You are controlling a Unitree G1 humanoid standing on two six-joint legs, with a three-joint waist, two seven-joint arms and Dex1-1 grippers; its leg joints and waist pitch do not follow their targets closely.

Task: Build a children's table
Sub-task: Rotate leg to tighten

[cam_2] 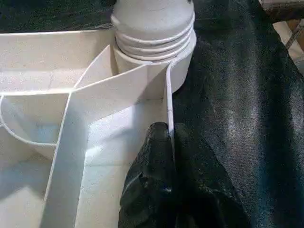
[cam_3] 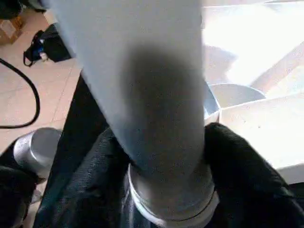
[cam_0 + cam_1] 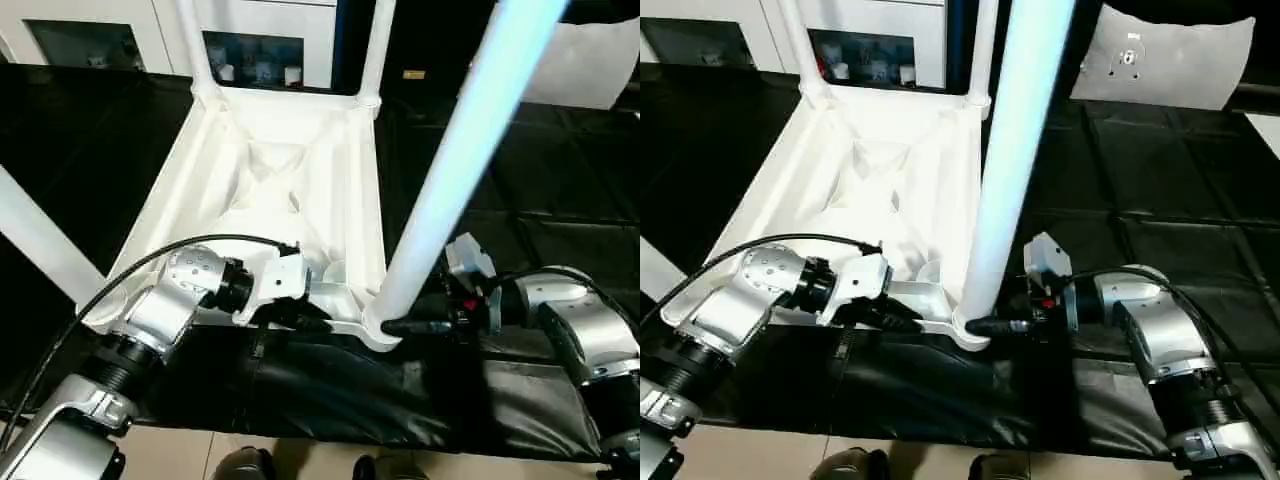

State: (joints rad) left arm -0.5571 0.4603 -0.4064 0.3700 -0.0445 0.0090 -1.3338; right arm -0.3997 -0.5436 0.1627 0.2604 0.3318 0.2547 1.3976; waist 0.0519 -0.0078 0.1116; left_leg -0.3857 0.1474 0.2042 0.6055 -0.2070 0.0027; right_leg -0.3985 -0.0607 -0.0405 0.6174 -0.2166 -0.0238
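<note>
Left eye view: the upturned white plastic rectangular tabletop (image 3: 270, 190) lies on the black padded desk (image 3: 560, 230). Left gripper (image 1: 170, 137), jaws clamped on its rim, steadies it. Right gripper (image 3: 405, 326), jaws around the white tapered tube leg (image 3: 450, 170), seats it; next, likely screw it home.

indoor lab or workroom, black padded work surface (image 3: 1160, 190), white cabinets (image 3: 120, 35), tiled floor (image 2: 28, 80)

Bright overhead light; glare on leg (image 3: 470, 150); wrist close-ups blurred.
</note>
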